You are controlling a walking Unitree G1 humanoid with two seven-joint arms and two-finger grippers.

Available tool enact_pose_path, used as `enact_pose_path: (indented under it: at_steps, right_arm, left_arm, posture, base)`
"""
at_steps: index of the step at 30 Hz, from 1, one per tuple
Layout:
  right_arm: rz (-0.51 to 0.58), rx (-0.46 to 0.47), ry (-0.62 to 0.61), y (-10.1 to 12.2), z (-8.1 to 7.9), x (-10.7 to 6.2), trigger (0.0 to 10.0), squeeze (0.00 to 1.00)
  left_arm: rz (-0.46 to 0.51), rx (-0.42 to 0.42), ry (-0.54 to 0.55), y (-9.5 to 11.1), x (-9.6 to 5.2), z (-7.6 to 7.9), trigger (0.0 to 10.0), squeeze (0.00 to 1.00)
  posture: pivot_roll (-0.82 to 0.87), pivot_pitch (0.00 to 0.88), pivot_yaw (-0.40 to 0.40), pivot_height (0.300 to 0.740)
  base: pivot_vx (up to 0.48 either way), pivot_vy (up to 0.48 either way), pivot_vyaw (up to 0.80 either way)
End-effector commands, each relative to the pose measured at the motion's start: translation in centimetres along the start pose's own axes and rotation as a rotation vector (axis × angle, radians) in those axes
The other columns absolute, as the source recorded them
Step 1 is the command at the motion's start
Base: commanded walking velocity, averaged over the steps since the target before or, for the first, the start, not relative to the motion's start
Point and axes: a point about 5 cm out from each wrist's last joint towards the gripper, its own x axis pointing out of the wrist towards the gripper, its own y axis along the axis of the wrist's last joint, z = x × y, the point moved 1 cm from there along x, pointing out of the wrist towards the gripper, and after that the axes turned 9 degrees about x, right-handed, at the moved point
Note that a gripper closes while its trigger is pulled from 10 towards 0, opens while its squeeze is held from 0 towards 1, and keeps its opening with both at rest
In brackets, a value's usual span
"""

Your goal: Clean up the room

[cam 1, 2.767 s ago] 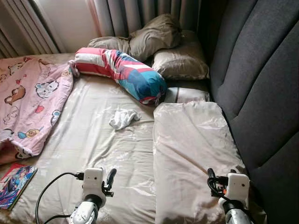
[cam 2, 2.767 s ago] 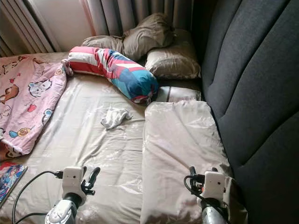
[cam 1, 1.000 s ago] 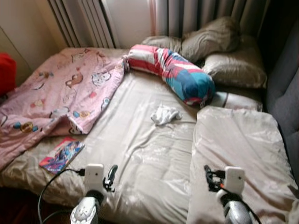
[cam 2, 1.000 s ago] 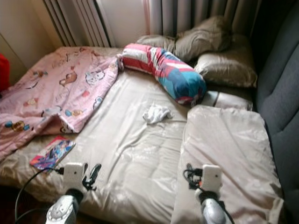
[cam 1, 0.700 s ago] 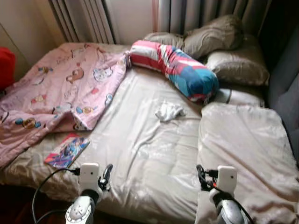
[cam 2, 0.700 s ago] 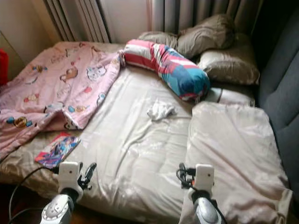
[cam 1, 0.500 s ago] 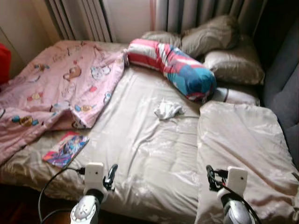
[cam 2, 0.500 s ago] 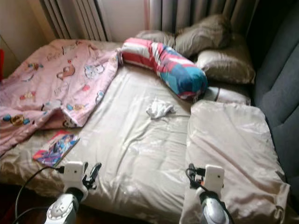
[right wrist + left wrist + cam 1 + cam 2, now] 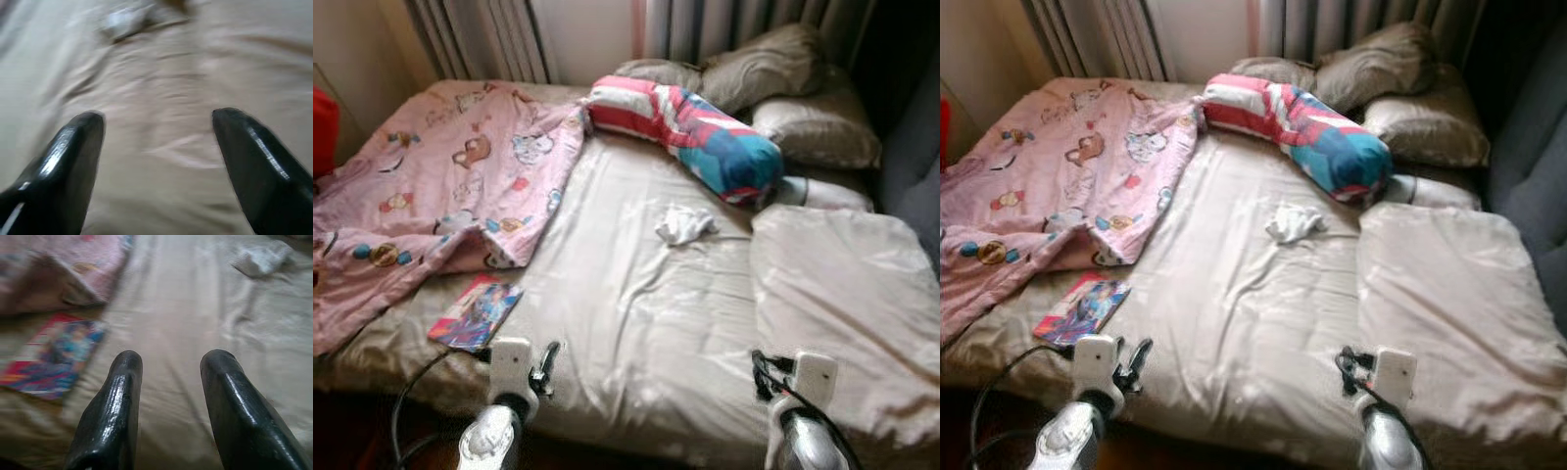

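Both the left gripper [image 9: 171,362] and right gripper [image 9: 156,122] are hovering with fingers spread, grasping nothing, over the beige bed sheet [image 9: 636,323], where a crumpled white cloth [image 9: 684,224] is lying mid-bed.

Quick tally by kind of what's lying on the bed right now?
Beige pillows: 4
Striped bolster: 1
Pink cartoon blanket: 1
White crumpled cloth: 1
Colourful book: 1
Total: 8
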Motion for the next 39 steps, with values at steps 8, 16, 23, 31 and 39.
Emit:
enact_pose_path:
  at_steps: [8, 16, 23, 31, 39]
  right_arm:
    - [-0.012, -0.001, -0.039, -0.29, 1.23, -0.23, 10.0, 0.00]
    - [-0.013, -0.006, -0.038, -0.28, 1.14, -0.13, 10.0, 0.00]
    - [-0.013, -0.002, -0.040, -0.28, 1.12, -0.11, 10.0, 0.00]
    - [-0.012, 0.002, -0.045, -0.34, 1.12, -0.12, 10.0, 0.00]
    - [-0.012, 0.004, -0.044, -0.37, 1.06, -0.11, 10.0, 0.00]
  left_arm:
    - [-0.036, -0.018, -0.003, -0.99, -0.51, 0.16, 10.0, 0.00]
    - [-0.034, -0.018, 0.000, -0.93, -0.49, 0.13, 10.0, 0.00]
    - [-0.036, -0.019, 0.004, -0.98, -0.52, 0.04, 10.0, 0.00]
    - [-0.035, -0.019, 0.006, -0.93, -0.47, -0.01, 10.0, 0.00]
    - [-0.034, -0.018, 0.005, -0.91, -0.42, -0.04, 10.0, 0.00]
  posture:
    - [-0.01, 0.217, 0.061, 0.740]
    - [0.00, 0.216, 0.056, 0.740]
    - [0.00, 0.221, 0.055, 0.740]
    - [-0.01, 0.230, 0.057, 0.740]
    - [-0.01, 0.230, 0.059, 0.740]
  base:
    - [0.000, 0.480, 0.00]
    - [0.000, 0.480, 0.00]
    - [0.000, 0.480, 0.00]
    - [0.000, 0.480, 0.00]
    - [0.000, 0.480, 0.00]
